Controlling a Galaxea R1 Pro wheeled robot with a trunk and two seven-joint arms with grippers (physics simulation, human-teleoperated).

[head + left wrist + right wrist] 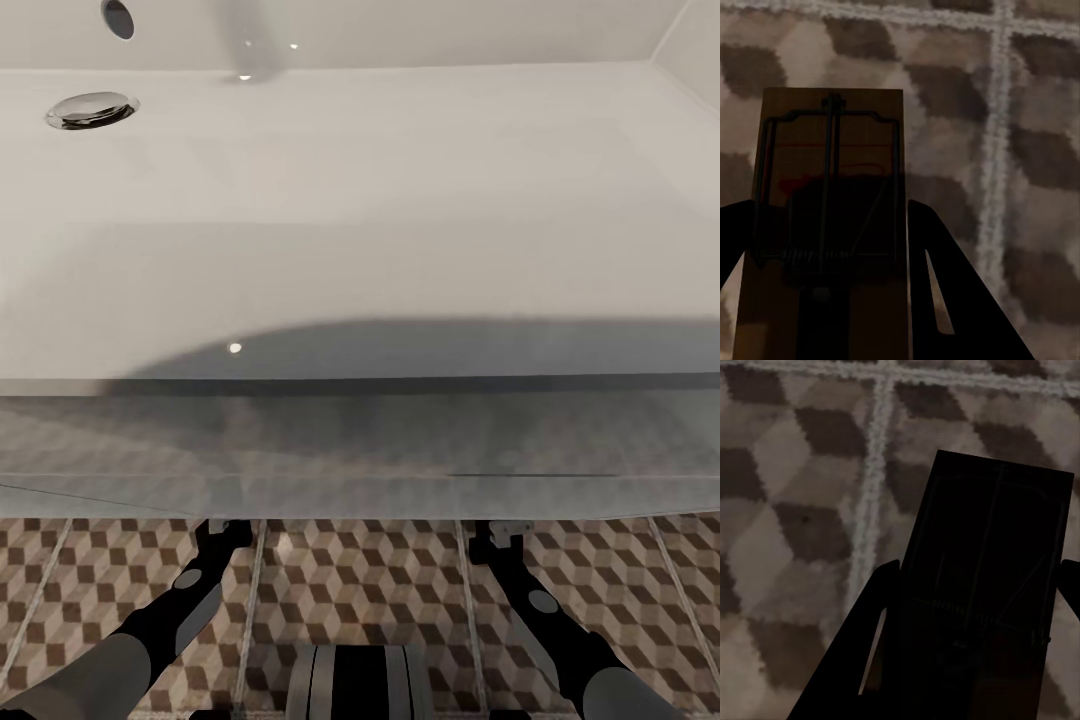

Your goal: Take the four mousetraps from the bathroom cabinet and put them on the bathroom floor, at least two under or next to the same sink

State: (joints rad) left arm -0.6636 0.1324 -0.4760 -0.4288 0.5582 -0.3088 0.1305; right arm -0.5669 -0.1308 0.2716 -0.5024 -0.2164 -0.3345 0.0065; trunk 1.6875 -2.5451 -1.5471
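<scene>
From the head view I look down on the white sink [380, 200], with its chrome drain [92, 110] at the far left. Both arms reach down in front of the vanity [360, 450] towards the cube-patterned bathroom floor [360, 580]. My left gripper [825, 217] is shut on a brown wooden mousetrap [832, 150] with wire and a red mark, held just above the tiles. My right gripper [981, 566] is shut on a second mousetrap [990, 555], which is dark in shadow. The wrists of the left gripper [222, 535] and right gripper [497, 540] show at the vanity's lower edge. The cabinet is out of view.
The vanity's front face overhangs both grippers and hides their fingertips from the head camera. My own base [360, 680] sits between the arms at the near edge. Pale grout lines [994, 150] cross the tiles beside each trap.
</scene>
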